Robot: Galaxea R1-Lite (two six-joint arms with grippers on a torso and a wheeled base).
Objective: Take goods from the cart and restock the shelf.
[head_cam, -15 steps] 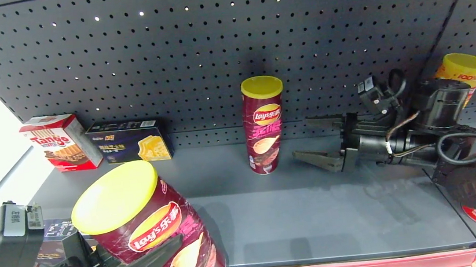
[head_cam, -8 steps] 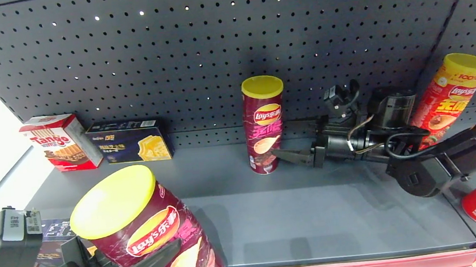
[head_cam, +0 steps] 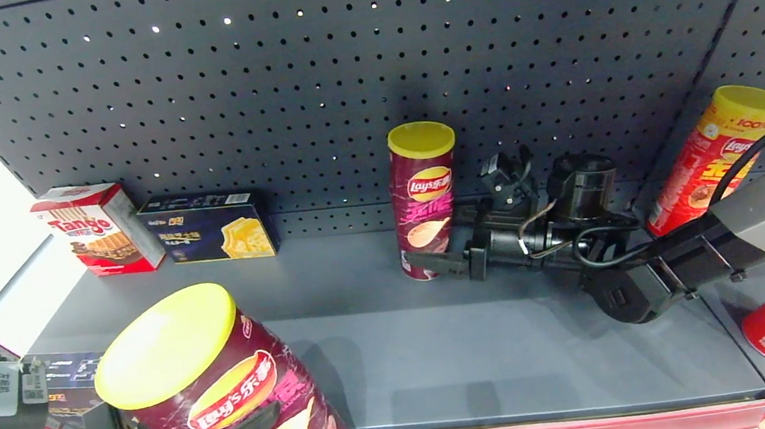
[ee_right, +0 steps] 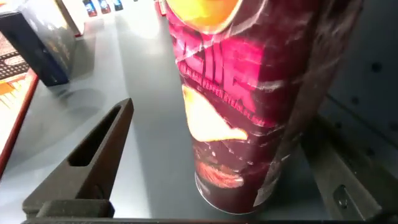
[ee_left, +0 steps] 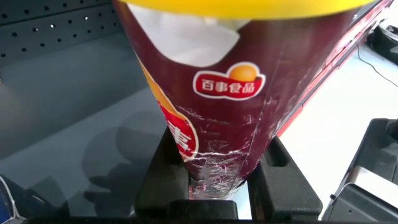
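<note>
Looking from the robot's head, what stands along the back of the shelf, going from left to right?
Red-and-white wafer box → dark blue box → purple chip can → leaning orange chip can.

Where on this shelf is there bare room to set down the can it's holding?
Widest bare patch: the shelf front, between the held can and the right arm. Also free: between the dark box and the standing purple can. Crowded: right of that can, with the right pincer, arm and red cans.
</note>
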